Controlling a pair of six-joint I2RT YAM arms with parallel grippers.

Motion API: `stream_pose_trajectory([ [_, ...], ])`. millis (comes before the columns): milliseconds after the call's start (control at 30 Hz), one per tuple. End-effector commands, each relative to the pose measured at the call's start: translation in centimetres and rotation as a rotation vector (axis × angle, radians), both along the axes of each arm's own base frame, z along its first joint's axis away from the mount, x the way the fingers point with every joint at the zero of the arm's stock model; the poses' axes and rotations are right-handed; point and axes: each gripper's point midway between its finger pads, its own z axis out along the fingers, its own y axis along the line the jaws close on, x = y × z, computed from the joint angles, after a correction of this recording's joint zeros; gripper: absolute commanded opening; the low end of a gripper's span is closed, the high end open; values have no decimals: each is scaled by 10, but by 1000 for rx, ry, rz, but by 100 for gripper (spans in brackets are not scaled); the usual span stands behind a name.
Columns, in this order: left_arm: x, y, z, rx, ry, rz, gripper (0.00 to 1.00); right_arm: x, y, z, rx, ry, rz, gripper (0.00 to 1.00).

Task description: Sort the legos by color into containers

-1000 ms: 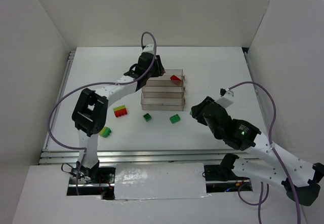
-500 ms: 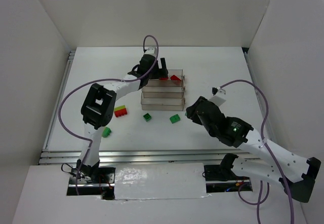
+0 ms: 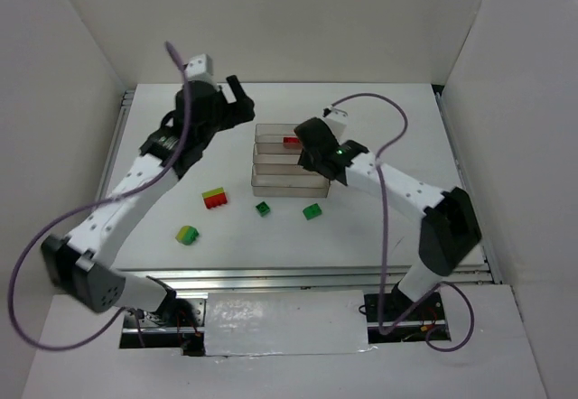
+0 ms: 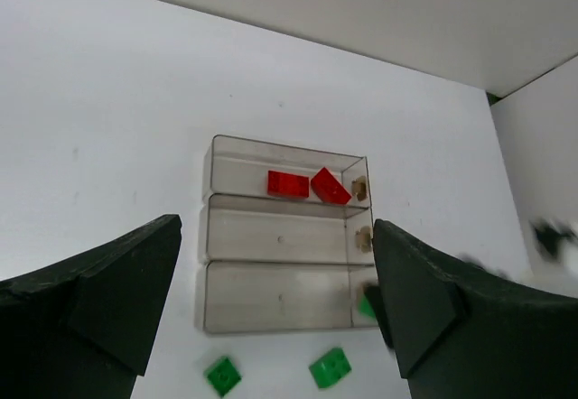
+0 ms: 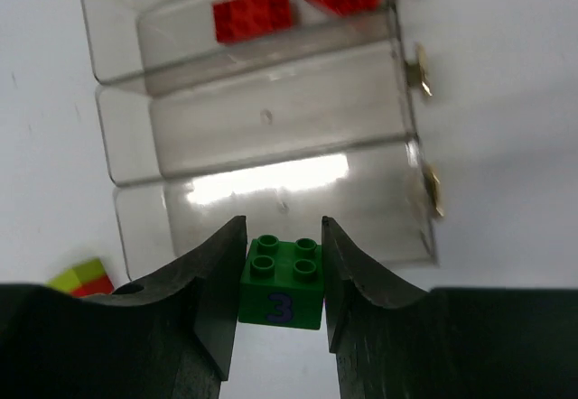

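Note:
The three clear containers (image 3: 271, 180) stand mid-table in a stepped row. Two red legos (image 4: 287, 182) (image 4: 330, 186) lie in the far bin; the middle and near bins (image 5: 271, 196) look bare. My right gripper (image 5: 283, 236) is shut on a green lego (image 5: 282, 283) marked "3", above the near bin's front edge. In the top view the right gripper (image 3: 311, 161) hangs over the row's right end. My left gripper (image 3: 238, 101) is open with nothing in it, raised to the left of the bins; in its own view the left gripper (image 4: 275, 229) frames the row from above.
Two loose green bricks (image 3: 262, 208) (image 3: 312, 210) lie just in front of the bins. A red and yellow-green stack (image 3: 215, 198) sits further left, and a yellow-green and green stack (image 3: 187, 235) nearer the front left. White walls close in the table.
My left gripper opened over the far bin, left a second red brick there, and pulled up and away to the left. My right arm swung in over the bins with the green brick.

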Motion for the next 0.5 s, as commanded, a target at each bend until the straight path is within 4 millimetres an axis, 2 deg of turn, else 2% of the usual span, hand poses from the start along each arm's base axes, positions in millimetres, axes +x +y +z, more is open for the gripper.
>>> stream_pose_trajectory([
  [0, -74, 44, -28, 97, 165, 34, 100, 44, 14, 13, -58, -14, 4, 2],
  [33, -90, 42, -31, 87, 187, -9, 100, 52, 16, -9, -112, 24, -2, 2],
  [67, -115, 47, -34, 83, 195, -46, 100, 61, 18, -3, -119, 20, -6, 2],
  [100, -126, 49, -34, 83, 185, -67, 100, 65, 19, -7, -133, 31, -4, 2],
  [133, -138, 52, -47, 99, 210, -90, 100, 70, 19, -20, -154, 55, -8, 3],
  [167, -150, 60, -38, 97, 173, -95, 99, 74, 20, -20, -154, 54, -6, 4],
  [200, -161, 67, -44, 139, 188, -107, 99, 77, 19, -23, -166, 56, 0, 4],
  [300, -182, 88, -57, 195, 173, -86, 99, 86, 18, -27, -162, 50, 7, 9],
  [367, -192, 99, -79, 234, 197, -71, 99, 92, 15, -28, -165, 43, 2, 11],
  [400, -198, 103, -77, 217, 173, -60, 99, 94, 13, -27, -173, 39, 3, 14],
  [433, -200, 105, -86, 211, 178, -46, 99, 97, 9, -30, -181, 43, -1, 15],
  [467, -203, 106, -79, 190, 138, -50, 99, 100, 7, -30, -182, 44, -4, 15],
])
